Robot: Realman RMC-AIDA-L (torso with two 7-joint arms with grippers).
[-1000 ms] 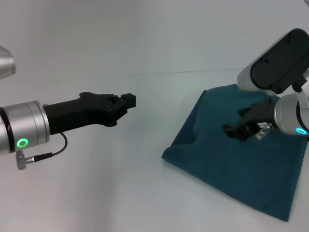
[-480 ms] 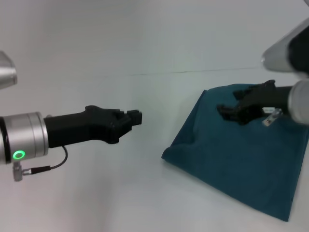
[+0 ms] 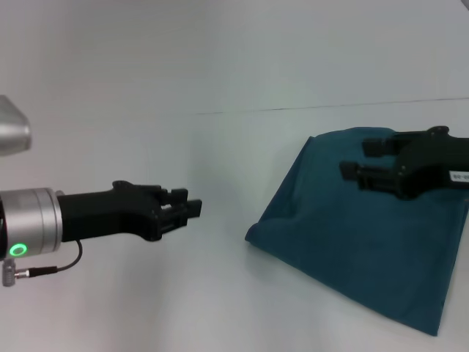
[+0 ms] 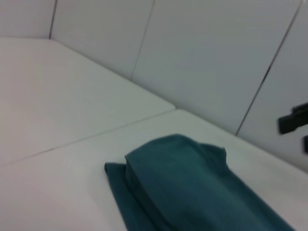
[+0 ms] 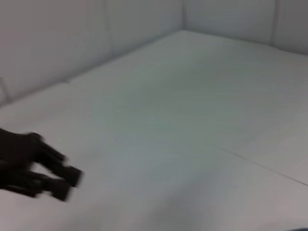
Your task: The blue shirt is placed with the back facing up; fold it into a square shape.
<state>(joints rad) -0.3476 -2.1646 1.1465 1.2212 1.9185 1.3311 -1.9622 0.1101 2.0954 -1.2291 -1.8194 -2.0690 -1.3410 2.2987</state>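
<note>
The blue shirt (image 3: 344,242) lies folded into a rough four-sided shape on the right of the white table (image 3: 220,88), plain side up. It also shows in the left wrist view (image 4: 187,183), with layered edges at its near corner. My right gripper (image 3: 363,159) hovers over the shirt's far part, open and holding nothing. Well clear of the shirt's left edge, my left gripper (image 3: 187,204) hangs over bare table, nearly closed and empty. The right wrist view shows only the left gripper (image 5: 60,178) far off above the table.
A thin seam line (image 3: 308,108) runs across the white tabletop behind the shirt. Pale wall panels (image 4: 207,57) stand beyond the table. Bare table stretches left of and in front of the shirt.
My right gripper lifted off the shirt and drew back to the right, levelling out. My left gripper dropped lower and pulled back slightly to the left. The shirt stayed put.
</note>
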